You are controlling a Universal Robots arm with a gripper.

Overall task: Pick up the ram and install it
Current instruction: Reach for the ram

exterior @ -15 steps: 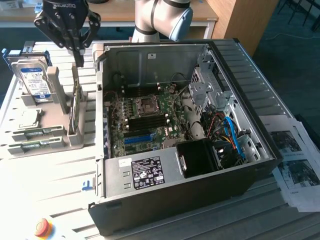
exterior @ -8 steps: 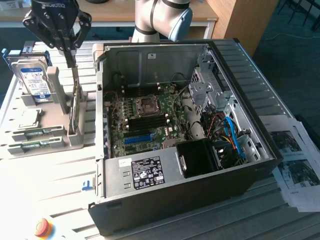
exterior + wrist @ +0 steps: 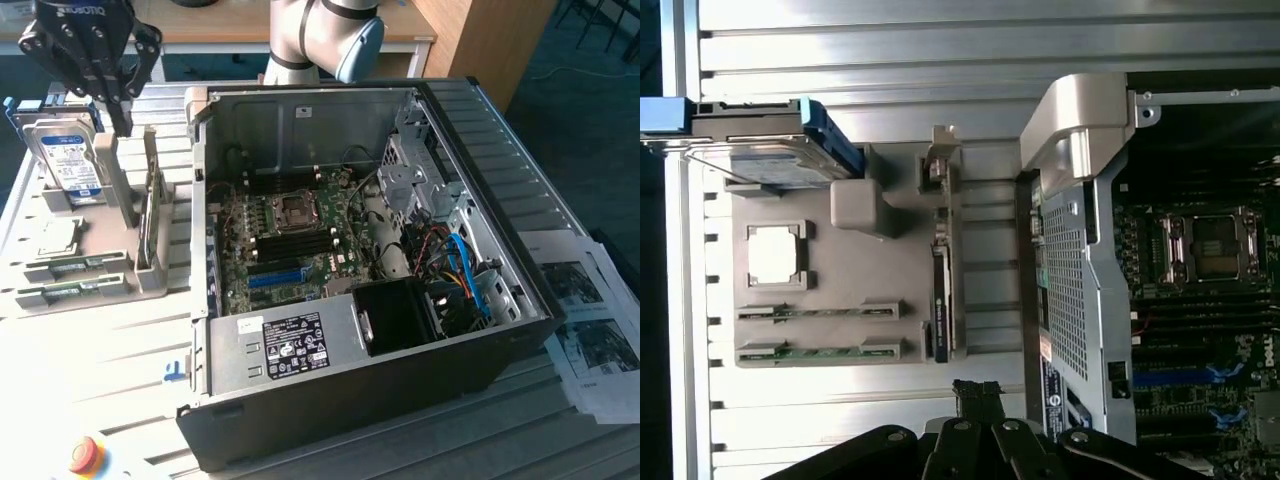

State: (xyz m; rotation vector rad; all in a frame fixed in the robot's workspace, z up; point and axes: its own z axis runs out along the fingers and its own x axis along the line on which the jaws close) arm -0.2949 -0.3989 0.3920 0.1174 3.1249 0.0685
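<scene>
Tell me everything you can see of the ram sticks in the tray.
The first ram stick and the second ram stick stand on edge and parallel in slots of the grey tray, beside the square silver chip. Each is a long, thin green board with dark chips, ends under grey clips. The shut gripper touches neither.

A slatted metal table (image 3: 130,350) carried an open computer case (image 3: 340,400) at centre, a grey parts holder (image 3: 105,240) at nine o'clock, printed sheets (image 3: 590,330) at four, and a red button (image 3: 85,455) at seven.
</scene>
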